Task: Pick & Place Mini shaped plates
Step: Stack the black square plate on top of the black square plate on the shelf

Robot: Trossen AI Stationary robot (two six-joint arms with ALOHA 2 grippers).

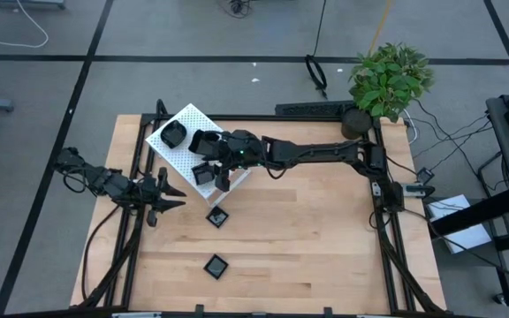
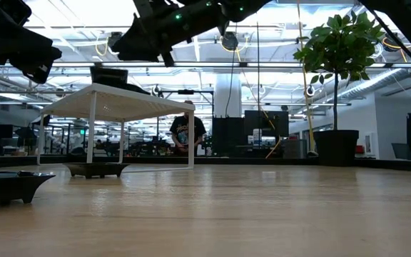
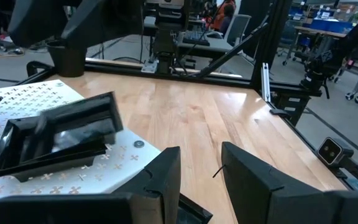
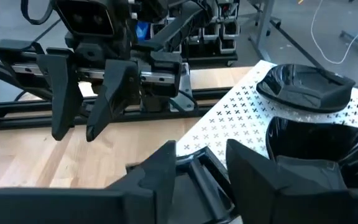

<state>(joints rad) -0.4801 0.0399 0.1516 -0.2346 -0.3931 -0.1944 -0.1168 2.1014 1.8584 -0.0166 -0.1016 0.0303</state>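
Observation:
A white perforated box (image 1: pixel 188 132) stands at the table's far left. It carries three glossy black mini plates: a scalloped one (image 4: pixel 309 84), a rounder one (image 4: pixel 328 146) and a square one (image 3: pixel 61 137) near its front edge. My right gripper (image 4: pixel 201 165) hovers open just above the square plate (image 4: pixel 197 183) and is seen over the box in the high view (image 1: pixel 212 166). Two more square plates (image 1: pixel 217 215) (image 1: pixel 216 265) lie flat on the wood. My left gripper (image 1: pixel 170 197) waits open, left of the box's near corner, facing the box.
A potted plant (image 1: pixel 387 84) stands at the far right corner. The black table frame (image 1: pixel 383 203) runs along the edges. Bare wood (image 1: pixel 325 247) fills the middle and right of the table. A person (image 2: pixel 188 132) stands far off in the room behind.

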